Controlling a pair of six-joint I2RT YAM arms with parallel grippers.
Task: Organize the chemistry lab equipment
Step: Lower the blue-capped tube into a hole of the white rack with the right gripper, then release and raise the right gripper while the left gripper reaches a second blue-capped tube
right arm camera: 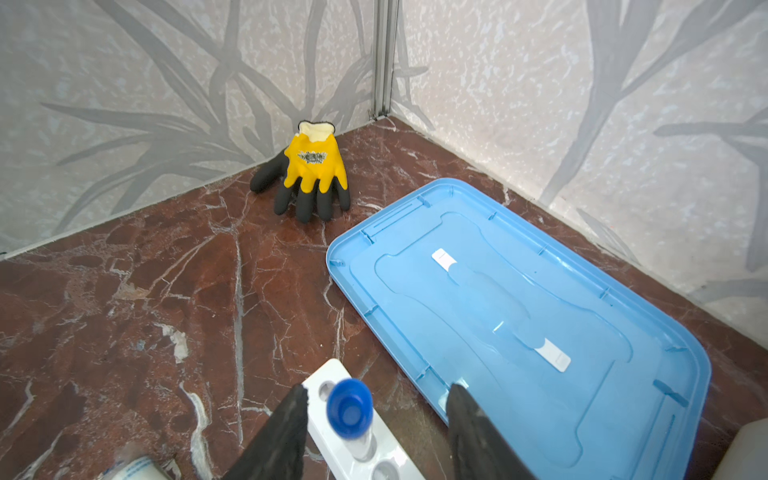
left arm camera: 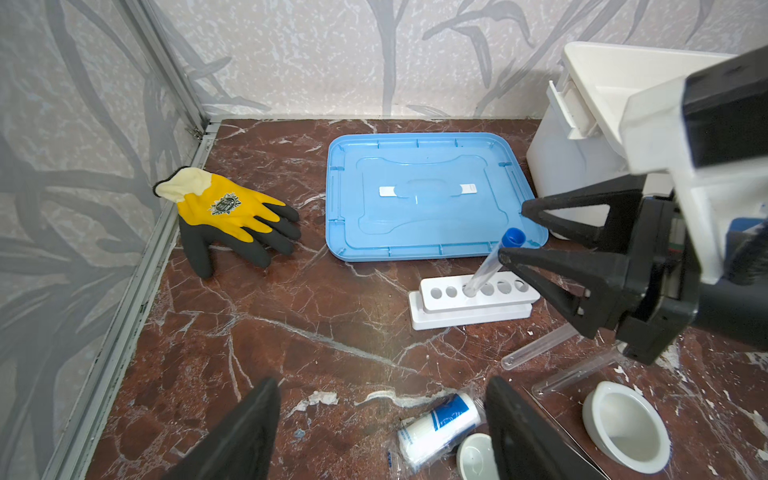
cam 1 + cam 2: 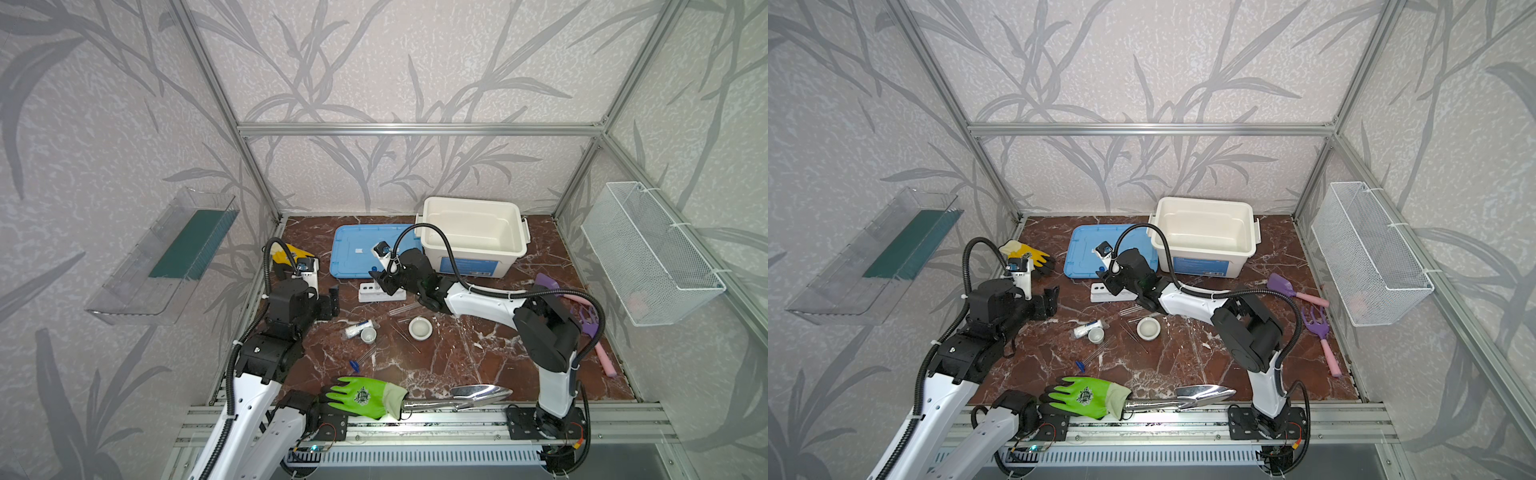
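Left wrist view is showing the right gripper (image 2: 513, 232) with its black, wedge-shaped fingers (image 2: 552, 266) standing spread on either side of a clear test tube (image 2: 484, 270), not clamping it. The nearer fingertip is sitting close under the tube's blue cap (image 2: 514, 238); whether it is touching cannot be told. The tube is leaning in the white six-hole rack (image 2: 457, 318), its rounded bottom resting in the third hole counted from the end toward the yellow glove (image 2: 224, 208).

The rack is showing as smooth, blocky plastic, a drilled bar on a wider base. It is lying just short of the near edge of the glossy blue lid (image 2: 432, 166), with a thin strip of marble between them.

The left gripper (image 2: 382, 384) is hanging with its fingers wide apart, holding nothing, above the red-brown, white-veined tabletop (image 2: 291, 311). Near it a white bottle (image 2: 440, 428) with a blue label is lying on its side in crinkled clear wrap, just beside a small round cup (image 2: 473, 453). A thick-walled small white bowl (image 2: 598, 399) is sitting near them, and two uncapped tubes (image 2: 536, 347) are lying flat between bowl and rack.

Bare marble is stretching wide between glove, rack and the aluminium wall rail. In a top view the white bin (image 3: 469, 249) is standing close behind the right wrist, while a green glove (image 3: 361, 395) and a shiny trowel (image 3: 478, 395) are lying along the front edge.
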